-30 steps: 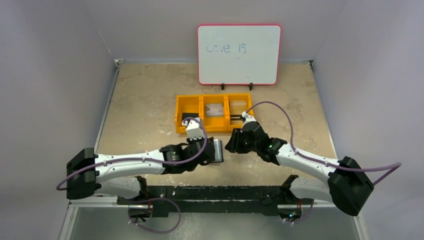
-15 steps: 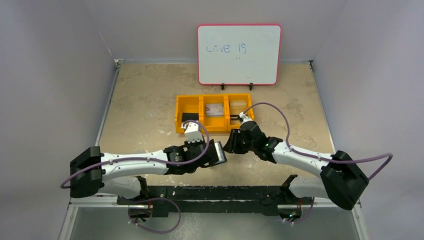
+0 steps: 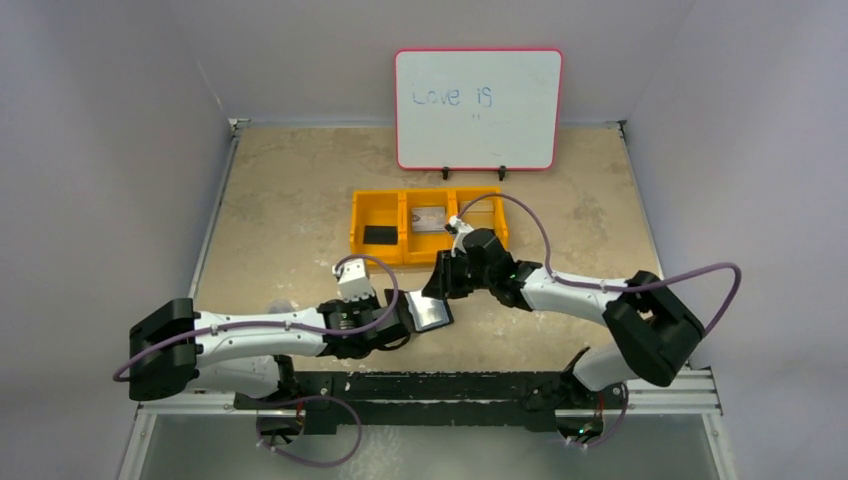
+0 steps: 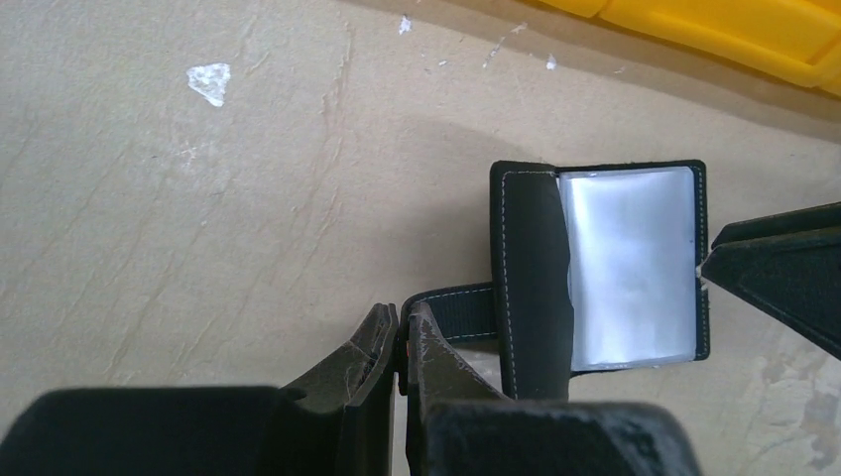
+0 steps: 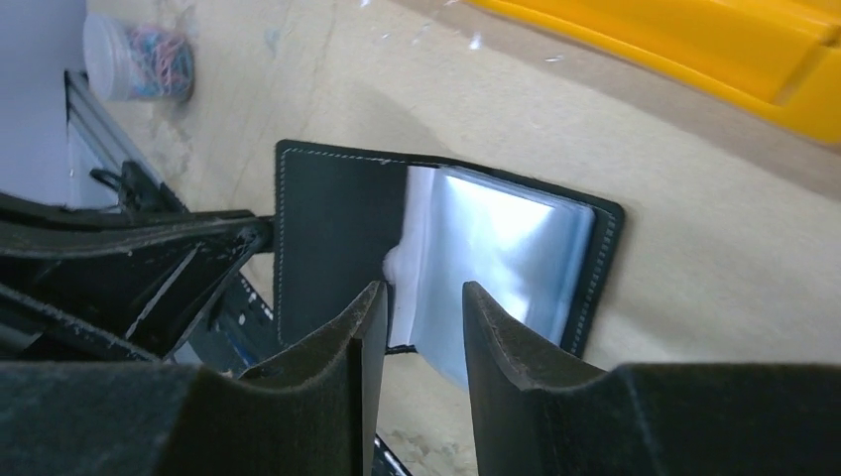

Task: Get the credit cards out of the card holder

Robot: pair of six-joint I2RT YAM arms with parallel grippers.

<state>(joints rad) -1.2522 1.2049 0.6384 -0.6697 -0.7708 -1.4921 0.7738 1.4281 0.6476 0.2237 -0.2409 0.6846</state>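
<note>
Card holder open on worktop, both tools at it – card pull not yet done

The card holder (image 3: 430, 313) lies open near the middle of the worktop's near edge, between that edge and the yellow tray (image 3: 380, 256). The left tool (image 4: 400, 342) is pressed together on the holder's tab side, and looks to be pinching the strap to pin it. The right tool (image 5: 421, 327) is part-spread, its jaws at the pale clear pockets (image 5: 496, 248) with a gap showing, so it is not clamped. No credit cards show clear of the pockets. A pale flat rectangle (image 3: 430, 218) sits in the tray's middle compartment – I can't tell if it's a card. My read: opening and holding are done; gripping, sliding out and setting down the cards are left.
</note>
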